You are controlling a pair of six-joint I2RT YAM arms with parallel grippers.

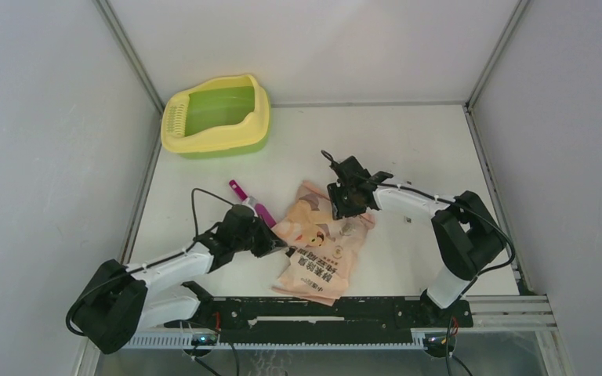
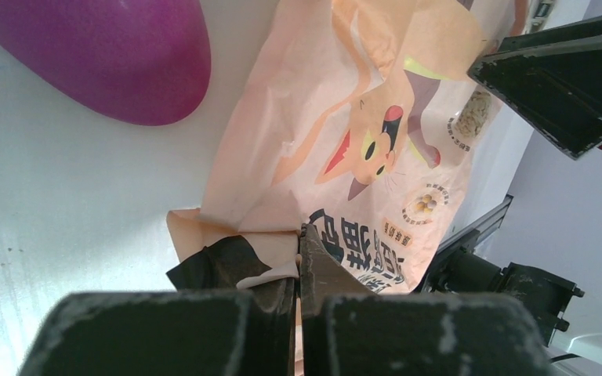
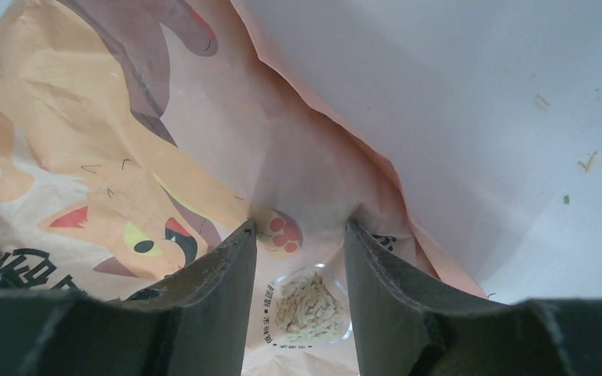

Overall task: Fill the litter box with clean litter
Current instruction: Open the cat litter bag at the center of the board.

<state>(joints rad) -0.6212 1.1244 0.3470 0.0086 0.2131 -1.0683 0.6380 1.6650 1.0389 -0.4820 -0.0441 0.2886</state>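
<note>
White tabletop (image 1: 407, 149) fills the floor of a grey-walled booth (image 1: 47, 117), and on it I count one of each thing. One large rounded plastic litter box (image 1: 204, 145), with yellow rim and walls, a green basin and a slotted yellow grille (image 1: 175, 119) at its left end, sits in the far left corner, well apart from both arms. One magenta plastic scoop (image 1: 241, 193) lies just left of one flat pink-orange printed paper bag (image 1: 317, 258) showing a cartoon cat, near the table's middle. A few tiny stray specks (image 3: 588, 160) dot the table to the right of the bag. Two arms reach in. The left arm lies low, stretched toward the bag's left edge, and the left gripper (image 1: 284, 250) has its jaws pressed together, pinching that edge. The right arm bends at the elbow and points its wrist down over the bag's upper part, where the right gripper (image 3: 299, 231) stands with jaws spread and both fingertips (image 3: 243, 235) resting on the paper.
</note>
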